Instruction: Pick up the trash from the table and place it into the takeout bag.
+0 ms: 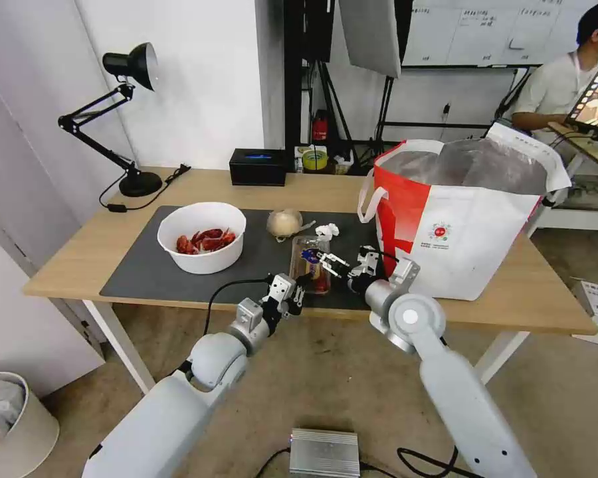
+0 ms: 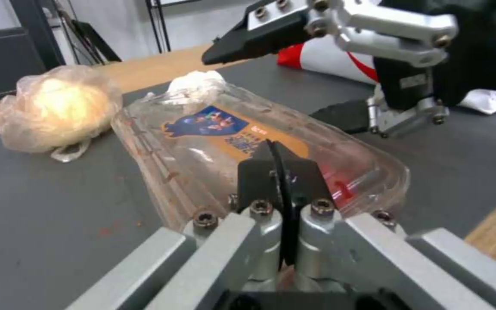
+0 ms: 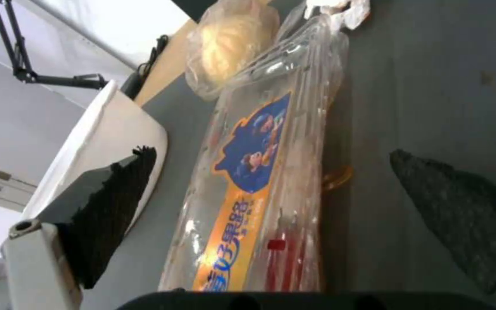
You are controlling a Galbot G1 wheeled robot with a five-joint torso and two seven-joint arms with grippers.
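Grasp step: right gripper (image 1: 331, 263), jaws wide, is placed astride clamshell box (image 1: 310, 262), centre frame; closure is needed. Left gripper (image 1: 298, 297), pinched closed, is parked below it.

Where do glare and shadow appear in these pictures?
Head view: the foil lining of the takeout bag shines grey-white. Left wrist view: white glints lie on the clamshell box lid, behind the shut left gripper. Right wrist view: a dark shadow falls on the mat beside the box, between the open right gripper's jaws.
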